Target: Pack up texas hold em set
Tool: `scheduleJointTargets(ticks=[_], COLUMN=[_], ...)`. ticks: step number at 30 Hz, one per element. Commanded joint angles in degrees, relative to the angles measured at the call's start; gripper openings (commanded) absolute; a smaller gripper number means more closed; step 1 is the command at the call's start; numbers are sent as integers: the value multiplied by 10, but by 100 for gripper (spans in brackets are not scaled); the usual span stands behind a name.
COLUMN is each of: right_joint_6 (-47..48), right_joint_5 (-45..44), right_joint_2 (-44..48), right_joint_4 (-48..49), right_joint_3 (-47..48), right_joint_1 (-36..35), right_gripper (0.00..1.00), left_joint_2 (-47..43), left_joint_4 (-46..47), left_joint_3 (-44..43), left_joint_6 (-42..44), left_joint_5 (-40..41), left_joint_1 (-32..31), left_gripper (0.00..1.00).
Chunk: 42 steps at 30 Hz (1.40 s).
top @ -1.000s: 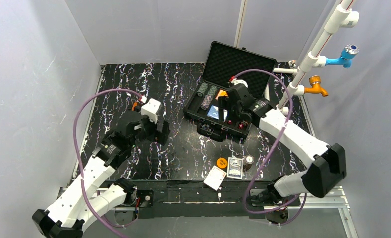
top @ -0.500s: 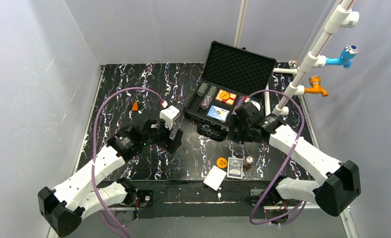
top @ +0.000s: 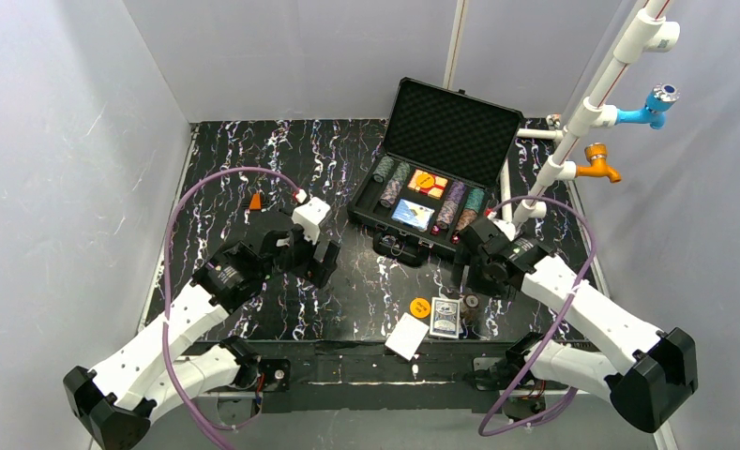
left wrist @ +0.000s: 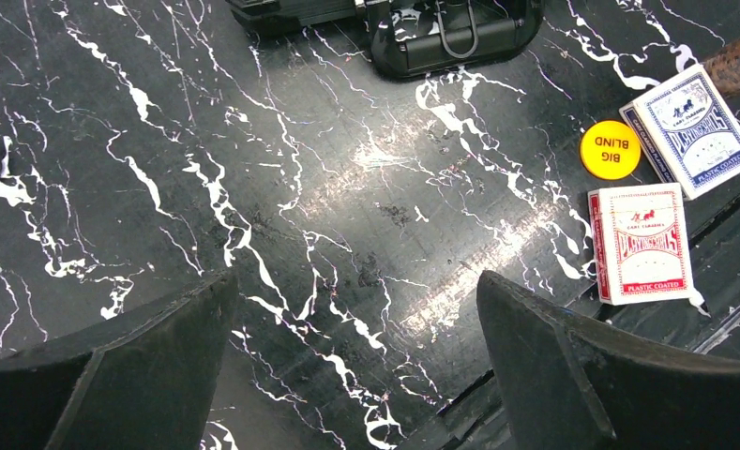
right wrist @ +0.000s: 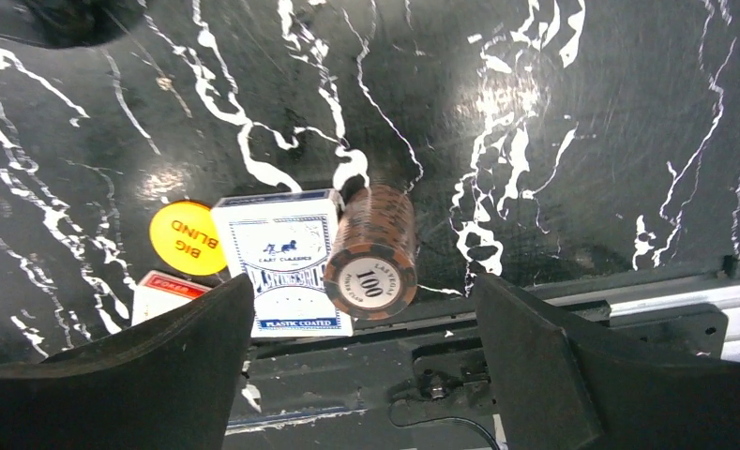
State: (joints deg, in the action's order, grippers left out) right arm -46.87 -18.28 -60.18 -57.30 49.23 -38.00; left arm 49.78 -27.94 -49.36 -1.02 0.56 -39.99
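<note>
The black case (top: 452, 120) lies open at the back right with its foam lid up. Chip stacks (top: 392, 180), more stacks (top: 463, 202), a blue deck and orange pieces sit in its tray. Near the front edge lie an orange BIG BLIND disc (top: 420, 307) (right wrist: 186, 238) (left wrist: 611, 148), a blue deck (top: 445, 317) (right wrist: 283, 262) (left wrist: 692, 127), a red deck (top: 406, 336) (left wrist: 641, 242) and a brown stack of 100 chips (top: 472, 303) (right wrist: 373, 253). My right gripper (top: 478, 277) (right wrist: 361, 323) is open above the brown stack. My left gripper (top: 324, 264) (left wrist: 356, 309) is open and empty over bare tabletop.
The case's handle and latches (left wrist: 455, 37) stick out toward me at the tray's front. A small orange object (top: 255, 201) lies at the left back. White pipes with blue and orange taps (top: 628, 103) stand at the right. A metal rail (right wrist: 628, 300) runs along the front edge.
My right gripper has drawn back from the case toward the front edge, over the brown chip stack. My left gripper swung toward the centre, then drew back slightly. Both stay open.
</note>
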Motion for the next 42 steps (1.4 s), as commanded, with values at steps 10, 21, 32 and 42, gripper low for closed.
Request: scheduleJointTargets(ticks=[10,21,32,42], right_joint_6=[-26,-11,4,29], right_joint_5=[27,42,45,44], right_joint_2=[14,0,-11,-33], right_joint_4=[32,56,49,53], right_joint_3=[-81,-98,-65,-21], right_joint_1=[0,0,-1,-1], right_gripper=[73,61,25,1], left_joint_2=[-21,-19,-20,-21], left_joint_4=[-8,-6,-6,-6], left_joint_3=[-3,-2,-1,-1], left_joint_6=[8,8,23,24], left_joint_5=[24,28,31,34], left_joint_1=[-4,-3,-3,-4], left_gripper=[98,98,98,98])
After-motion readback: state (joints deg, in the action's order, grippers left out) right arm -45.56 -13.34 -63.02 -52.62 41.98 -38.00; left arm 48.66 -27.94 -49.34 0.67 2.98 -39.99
